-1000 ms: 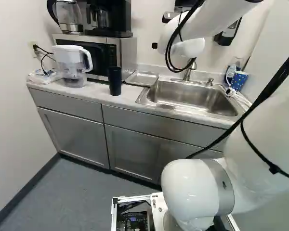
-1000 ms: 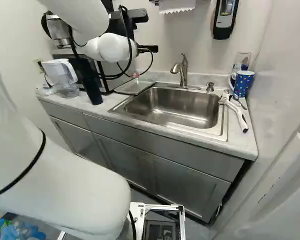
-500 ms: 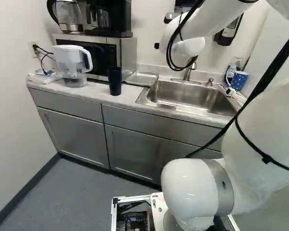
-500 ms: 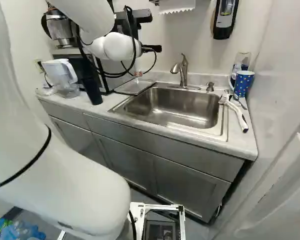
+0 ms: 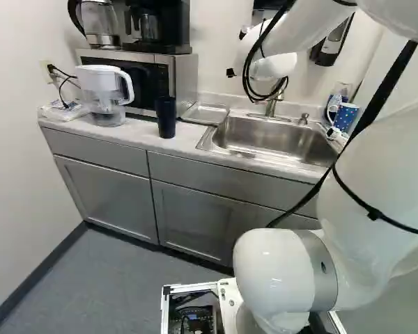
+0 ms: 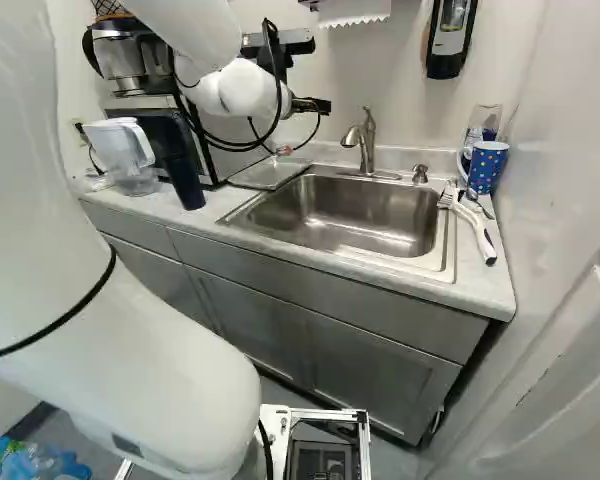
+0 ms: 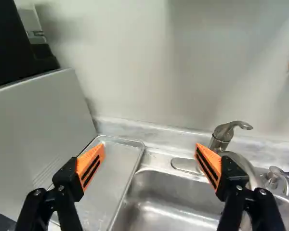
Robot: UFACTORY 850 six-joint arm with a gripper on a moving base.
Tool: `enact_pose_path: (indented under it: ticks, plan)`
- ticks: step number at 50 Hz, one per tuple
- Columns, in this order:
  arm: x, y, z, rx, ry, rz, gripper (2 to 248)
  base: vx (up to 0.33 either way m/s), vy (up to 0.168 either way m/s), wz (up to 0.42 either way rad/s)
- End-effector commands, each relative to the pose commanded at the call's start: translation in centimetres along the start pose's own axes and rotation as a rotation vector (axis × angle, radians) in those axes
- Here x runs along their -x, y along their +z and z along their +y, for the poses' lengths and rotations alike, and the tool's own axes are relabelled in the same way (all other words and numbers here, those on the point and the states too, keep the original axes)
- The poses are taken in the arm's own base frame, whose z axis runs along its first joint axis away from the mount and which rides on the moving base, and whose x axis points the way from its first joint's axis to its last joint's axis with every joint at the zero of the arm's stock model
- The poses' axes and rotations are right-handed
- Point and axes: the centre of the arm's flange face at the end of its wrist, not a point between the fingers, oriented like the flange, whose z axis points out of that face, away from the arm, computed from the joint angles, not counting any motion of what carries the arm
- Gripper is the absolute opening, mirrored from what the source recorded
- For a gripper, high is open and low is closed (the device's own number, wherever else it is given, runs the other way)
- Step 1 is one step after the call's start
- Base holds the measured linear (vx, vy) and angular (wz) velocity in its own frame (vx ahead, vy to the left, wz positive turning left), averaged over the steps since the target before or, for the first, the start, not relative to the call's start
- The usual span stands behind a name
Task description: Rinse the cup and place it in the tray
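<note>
At the right base view's upper left, my gripper (image 6: 310,105) shows partly behind the white wrist. In the wrist view the gripper (image 7: 150,150) is open, nothing between its pads. Ahead of one finger lies the metal tray (image 7: 113,168); beyond the other rises the faucet (image 7: 223,134), with the sink (image 7: 173,197) between. A tall dark cup (image 5: 166,117) stands upright on the counter by the microwave, left of the tray (image 5: 205,113). A blue dotted mug (image 6: 487,166) stands at the sink's far right corner, beside a clear container.
The microwave (image 5: 129,73) carries a kettle and a coffee maker. A water pitcher (image 5: 104,94) stands in front of it. A white brush (image 6: 477,232) lies right of the sink. A soap dispenser (image 6: 450,40) hangs on the wall.
The wrist and gripper have moved a little to the right, and the arm's large lower link has shifted. The base, cups and tray stand as before.
</note>
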Motion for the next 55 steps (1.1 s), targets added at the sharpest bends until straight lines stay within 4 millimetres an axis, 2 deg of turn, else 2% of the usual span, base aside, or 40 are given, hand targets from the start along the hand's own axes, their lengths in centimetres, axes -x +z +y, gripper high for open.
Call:
enact_pose_path:
  ticks: [13, 55]
  plan:
    - [0.2, 0.9, 1.0, 0.019, 0.005, -0.057, 247, 0.000, 0.000, 0.000]
    - [-0.7, 4.7, 5.0, 0.090, 0.025, -0.059, 247, 0.000, 0.000, 0.000]
